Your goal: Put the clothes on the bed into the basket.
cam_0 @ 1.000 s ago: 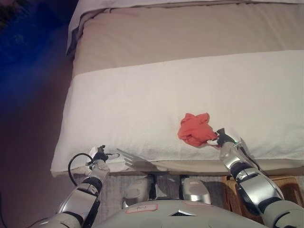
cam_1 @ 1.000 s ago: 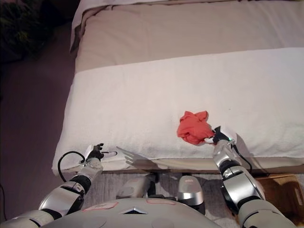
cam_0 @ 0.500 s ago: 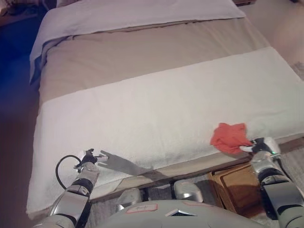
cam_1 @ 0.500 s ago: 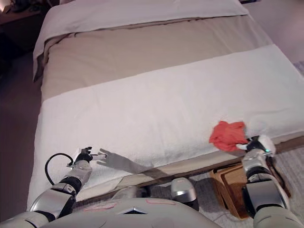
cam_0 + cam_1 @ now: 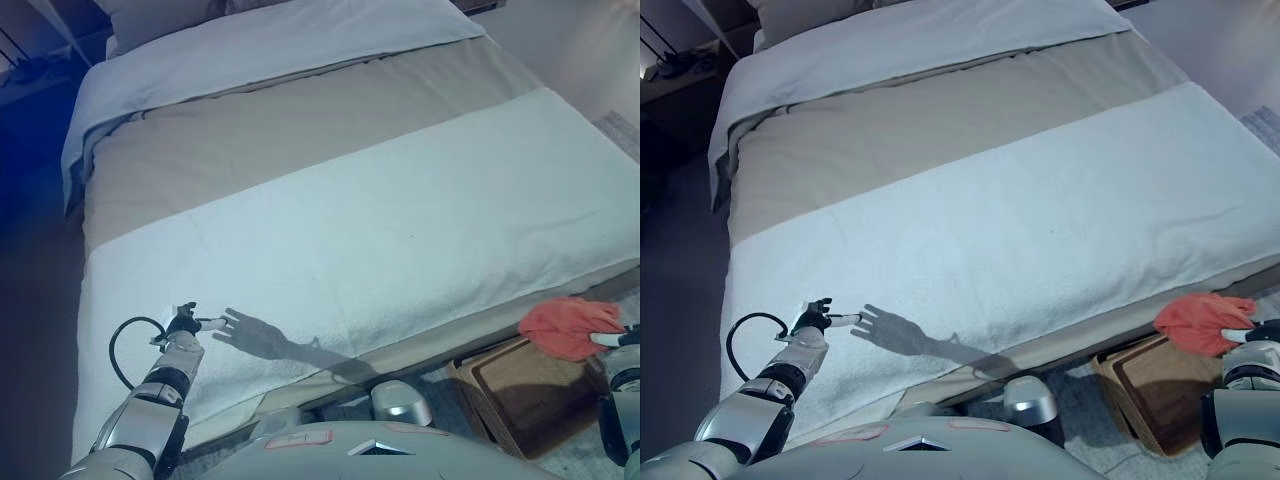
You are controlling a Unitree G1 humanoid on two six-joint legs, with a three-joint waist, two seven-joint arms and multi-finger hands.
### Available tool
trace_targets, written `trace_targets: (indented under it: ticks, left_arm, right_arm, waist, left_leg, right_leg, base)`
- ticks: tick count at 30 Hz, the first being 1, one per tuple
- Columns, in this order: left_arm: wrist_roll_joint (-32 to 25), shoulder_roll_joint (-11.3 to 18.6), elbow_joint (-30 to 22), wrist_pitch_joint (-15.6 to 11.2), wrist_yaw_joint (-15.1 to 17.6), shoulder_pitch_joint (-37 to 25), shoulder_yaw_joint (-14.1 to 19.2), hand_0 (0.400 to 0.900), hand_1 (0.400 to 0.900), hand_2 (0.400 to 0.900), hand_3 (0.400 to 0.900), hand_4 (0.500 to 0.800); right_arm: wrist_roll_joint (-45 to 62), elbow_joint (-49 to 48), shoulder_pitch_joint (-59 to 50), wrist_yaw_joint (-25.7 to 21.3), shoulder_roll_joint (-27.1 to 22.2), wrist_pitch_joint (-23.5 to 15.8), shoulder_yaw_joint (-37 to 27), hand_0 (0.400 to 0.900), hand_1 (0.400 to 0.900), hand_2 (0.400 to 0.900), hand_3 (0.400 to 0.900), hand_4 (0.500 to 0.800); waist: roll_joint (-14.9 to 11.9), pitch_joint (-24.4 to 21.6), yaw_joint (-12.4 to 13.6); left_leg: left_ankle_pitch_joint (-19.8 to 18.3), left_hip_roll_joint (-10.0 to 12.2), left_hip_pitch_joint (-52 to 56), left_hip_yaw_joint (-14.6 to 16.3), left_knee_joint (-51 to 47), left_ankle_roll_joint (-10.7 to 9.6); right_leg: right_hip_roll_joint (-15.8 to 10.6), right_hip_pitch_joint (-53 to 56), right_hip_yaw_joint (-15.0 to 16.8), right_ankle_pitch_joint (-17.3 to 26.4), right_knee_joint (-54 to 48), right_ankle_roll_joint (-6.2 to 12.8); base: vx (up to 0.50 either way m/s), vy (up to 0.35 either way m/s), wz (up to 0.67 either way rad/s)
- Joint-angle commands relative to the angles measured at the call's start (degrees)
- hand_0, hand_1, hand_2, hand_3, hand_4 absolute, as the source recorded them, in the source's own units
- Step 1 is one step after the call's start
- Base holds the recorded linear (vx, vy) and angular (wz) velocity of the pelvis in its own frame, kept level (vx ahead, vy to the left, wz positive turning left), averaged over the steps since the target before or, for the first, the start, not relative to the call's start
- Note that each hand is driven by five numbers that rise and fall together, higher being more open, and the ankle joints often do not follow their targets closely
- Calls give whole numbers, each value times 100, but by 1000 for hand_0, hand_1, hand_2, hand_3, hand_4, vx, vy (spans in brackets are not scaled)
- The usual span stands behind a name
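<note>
Bed (image 5: 990,220) bare; red cloth (image 5: 1202,322) over basket (image 5: 1145,385).

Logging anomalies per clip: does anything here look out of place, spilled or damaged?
Nothing stands out. The red cloth hangs from the right robot hand over the wooden basket beside the bed; the left robot hand is held open above the white cover.

Dim, cool light; hard hand-shaped shadow on bed (image 5: 400,220); slightly soft overall.

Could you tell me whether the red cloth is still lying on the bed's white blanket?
No, the red cloth hangs at the right hand past the edge of the bed, above the wooden basket on the floor.
</note>
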Motion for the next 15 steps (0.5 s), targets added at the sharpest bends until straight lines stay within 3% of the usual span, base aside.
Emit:
trace_targets:
  ticks: [1,13,14,15]
  left_arm:
    - [228,511,68,-115,149,-584,-167,900,900,900,900,800]
    - [237,454,-157,-149,94,-578,-323,900,900,900,900,800]
    - [240,461,-164,-135,79,-581,-339,900,900,900,900,800]
    - [223,479,-159,-146,80,-604,-349,900,900,900,900,800]
  right_arm:
    - [-19,386,-107,-267,-926,27,-203,400,400,400,400,500]
    - [-113,710,318,-126,-1608,139,-748,400,400,400,400,500]
    - [-84,740,313,-32,-1638,139,-754,900,900,900,900,800]
    - [-63,745,276,42,-1655,107,-691,900,900,900,900,800]
  waist:
    - [-11,-193,-18]
    - [314,-168,-175]
    - [329,-171,-178]
    - [340,-173,-174]
  left_leg:
    - [-559,185,557,82,33,-285]
    - [-525,148,541,24,33,-294]
    - [-521,145,540,17,33,-291]
    - [-520,144,536,21,33,-292]
  right_leg:
    - [-130,-107,-385,-199,25,399]
    - [-162,-60,-440,-261,25,399]
    - [-163,-60,-431,-265,25,397]
    - [-165,-66,-430,-264,25,399]
  base:
    - [-7,-14,6]
    - [-5,-11,0]
    - [-11,-23,-10]
    - [-9,-23,-11]
